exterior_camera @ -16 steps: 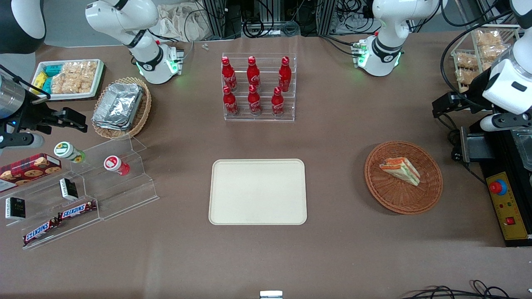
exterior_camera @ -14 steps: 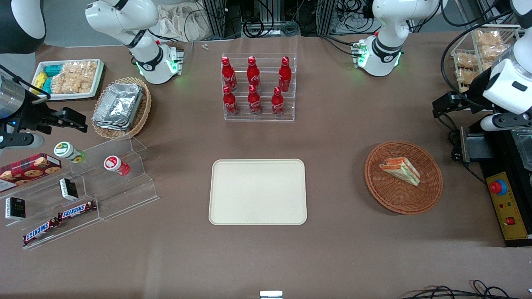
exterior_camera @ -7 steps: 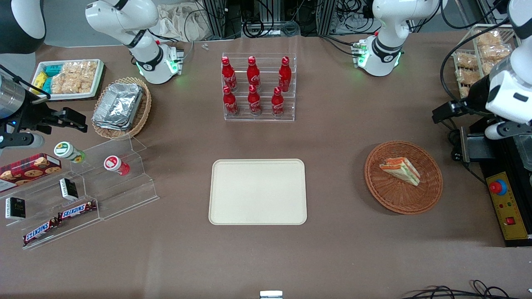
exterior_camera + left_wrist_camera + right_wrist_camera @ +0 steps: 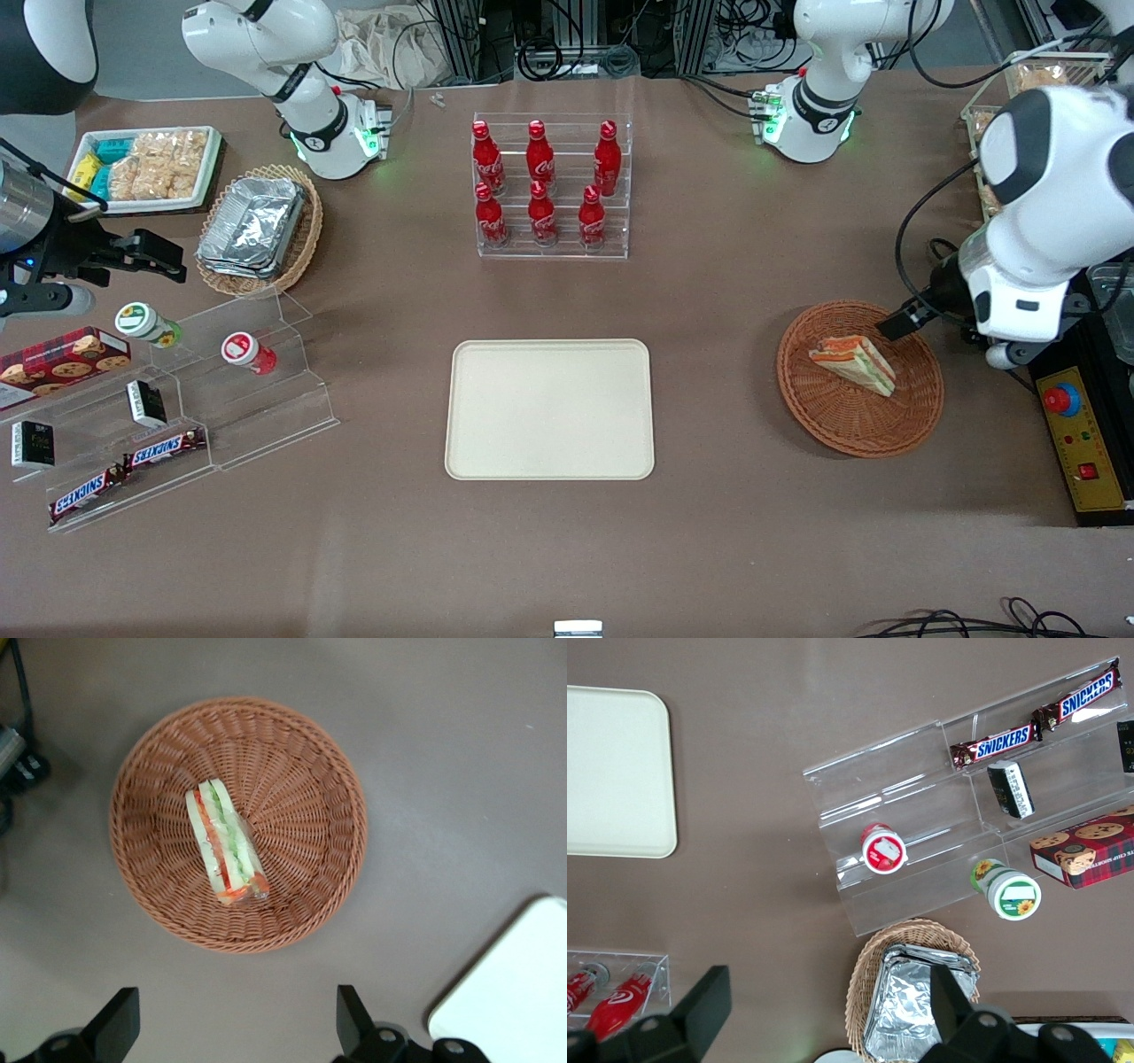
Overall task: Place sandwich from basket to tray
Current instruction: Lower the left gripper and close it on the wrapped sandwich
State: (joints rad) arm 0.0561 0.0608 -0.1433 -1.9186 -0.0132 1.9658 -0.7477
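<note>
At the right of the front frame, the claw [image 4: 895, 324] hovered over the basket [image 4: 859, 416] rim, its fingers [image 4: 120, 1020] spread wide and released. The sandwich [image 4: 853, 363] lay in the basket, untouched. The tray [image 4: 549, 409] sat at frame centre on the brown surface [image 4: 726, 532], well apart.
</note>
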